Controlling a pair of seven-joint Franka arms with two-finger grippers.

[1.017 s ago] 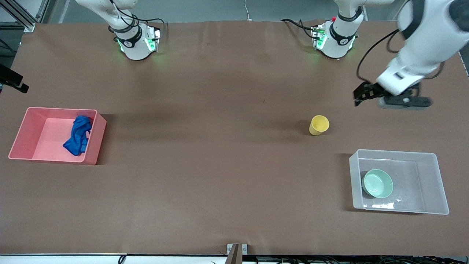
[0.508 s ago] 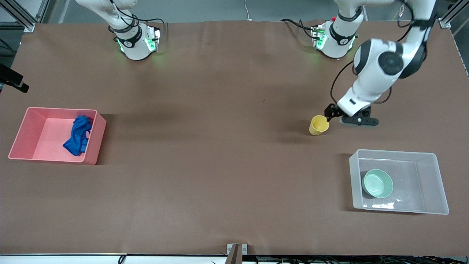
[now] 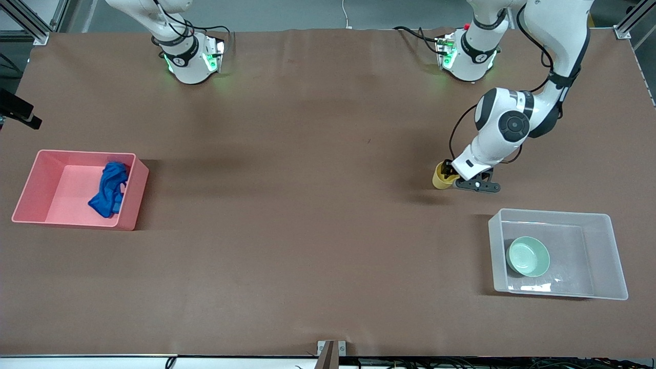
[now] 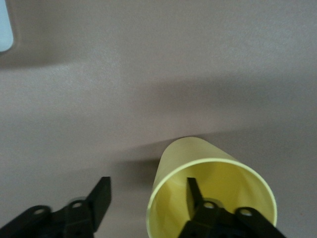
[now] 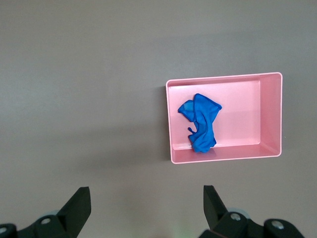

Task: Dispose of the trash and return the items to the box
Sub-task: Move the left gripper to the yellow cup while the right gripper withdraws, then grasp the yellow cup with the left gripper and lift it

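The yellow cup (image 3: 439, 179) stands upright on the brown table, farther from the front camera than the clear box (image 3: 553, 212). My left gripper (image 3: 450, 173) is open at the cup's rim. In the left wrist view one finger is inside the cup (image 4: 173, 168) and the other is outside it, so the left gripper (image 4: 147, 184) straddles the wall. The mint-green bowl (image 3: 528, 256) lies in the box. The blue rag (image 3: 108, 189) lies in the pink bin (image 3: 134, 197). My right gripper (image 5: 146, 196) is open and empty, high over the table, with the rag (image 5: 200, 124) in view.
The pink bin (image 5: 223, 154) stands toward the right arm's end of the table and the clear box toward the left arm's end. My right gripper (image 3: 18, 111) juts in at the table's edge near the pink bin. Both arm bases stand along the table's edge farthest from the front camera.
My left arm has swung in from its end of the table and come down to the cup; one finger now sits inside the rim. The cup, bowl and rag have not moved.
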